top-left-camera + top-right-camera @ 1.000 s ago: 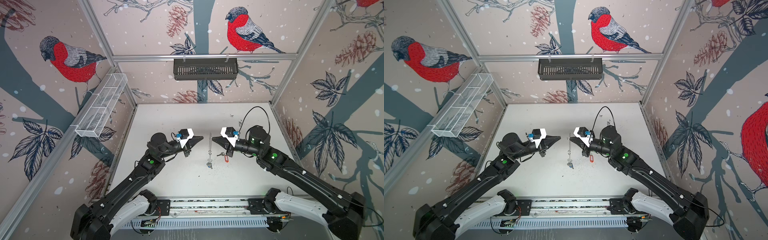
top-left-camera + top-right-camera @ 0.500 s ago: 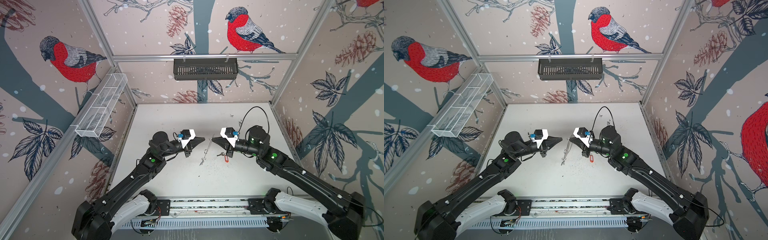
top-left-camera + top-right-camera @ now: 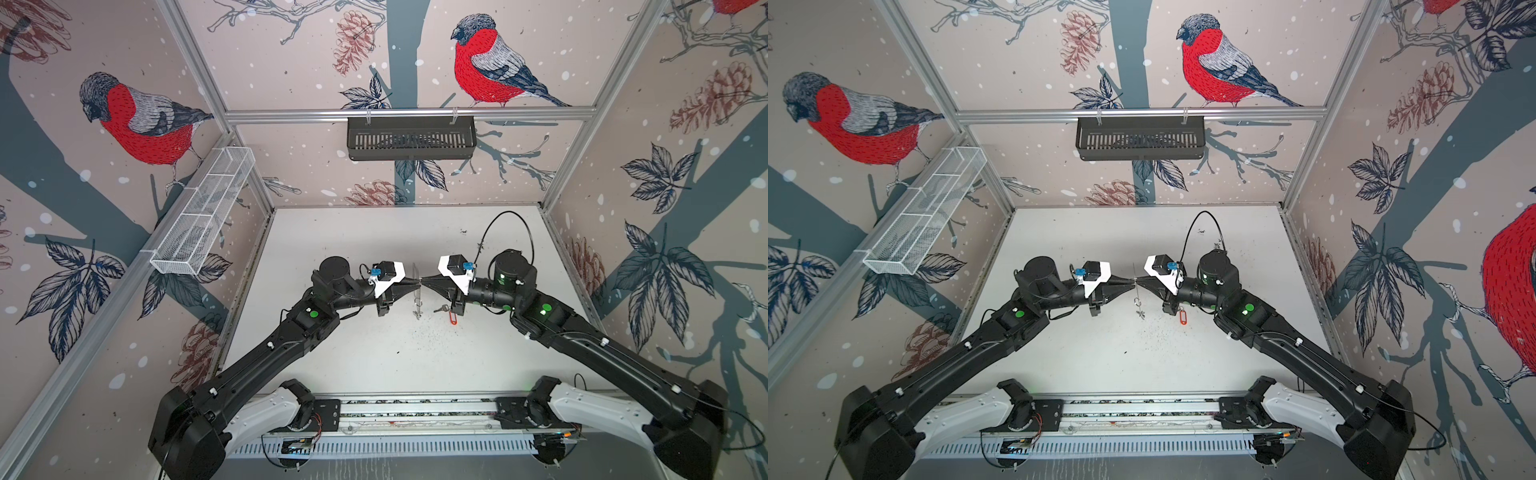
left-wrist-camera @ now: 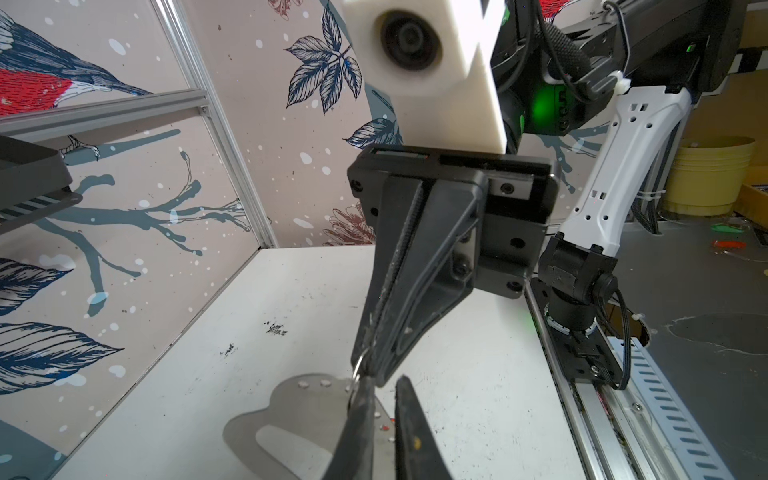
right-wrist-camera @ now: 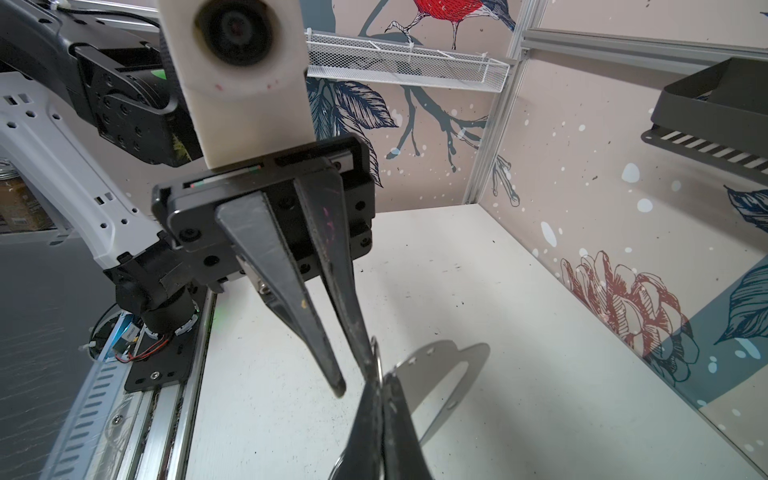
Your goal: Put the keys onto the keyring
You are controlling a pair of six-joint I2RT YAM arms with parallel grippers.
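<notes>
Right pincer (image 4: 365,368) is clamped on a small ring (image 4: 358,362) at the edge of the keyring (image 4: 299,411), holding it clear of the tabletop (image 3: 374,357); left pincer (image 5: 355,374) is slightly apart at that ring. Red-tagged key (image 3: 451,317) lies on the tabletop, unthreaded. Looks like a regrip step: left needs a firm bite next so right can fetch the key.

Black slotted basket (image 3: 410,143), white mesh tray (image 3: 203,216) (wall-mounted), white tabletop (image 3: 353,237)
</notes>
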